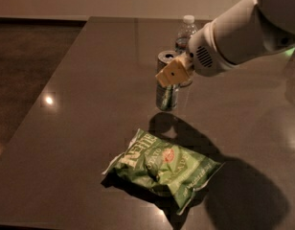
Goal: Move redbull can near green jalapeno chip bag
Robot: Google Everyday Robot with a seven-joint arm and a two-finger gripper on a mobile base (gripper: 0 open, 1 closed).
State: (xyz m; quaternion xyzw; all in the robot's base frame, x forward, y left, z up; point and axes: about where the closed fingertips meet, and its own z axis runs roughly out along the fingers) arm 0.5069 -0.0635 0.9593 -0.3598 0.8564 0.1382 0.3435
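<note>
The redbull can (165, 96) is a slim silver-and-blue can held upright, a little above the dark table (90, 80), with its shadow just below it. My gripper (168, 74) is shut on the can's upper half. One yellowish finger pad (173, 72) shows in front and the other is hidden behind the can. The green jalapeno chip bag (164, 169) lies flat on the table, in front of the can and apart from it.
A clear water bottle (186, 30) with a white cap stands behind the can, partly hidden by my white arm (238, 32). The table's left edge runs along a dark floor (23, 71). The arm casts a large shadow right of the bag.
</note>
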